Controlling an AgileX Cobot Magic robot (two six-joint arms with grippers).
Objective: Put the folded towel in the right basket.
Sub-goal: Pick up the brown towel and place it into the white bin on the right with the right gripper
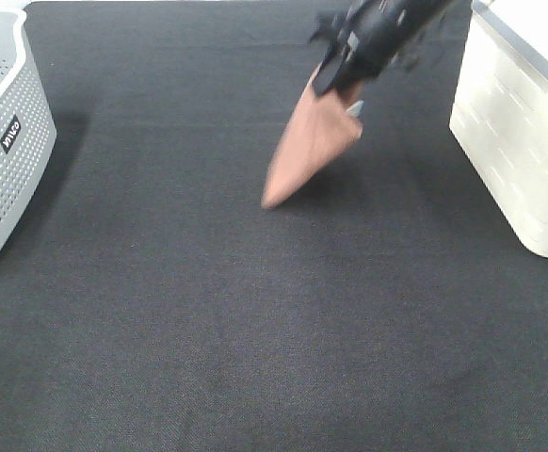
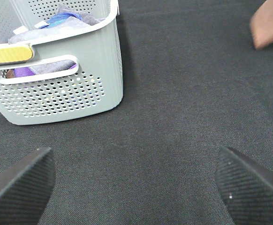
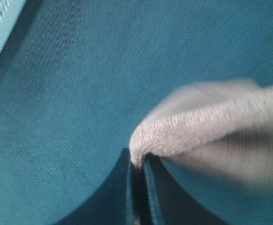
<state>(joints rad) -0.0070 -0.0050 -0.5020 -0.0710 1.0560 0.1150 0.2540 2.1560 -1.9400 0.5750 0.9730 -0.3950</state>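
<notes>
Right hand (image 1: 343,88) tight on one edge of the folded towel (image 1: 310,146)

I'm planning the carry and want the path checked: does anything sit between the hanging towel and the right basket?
Nothing visible does. The towel hangs from the right pincer, and only the black mat lies between it and the right basket. It only has to clear the basket's near wall.
</notes>
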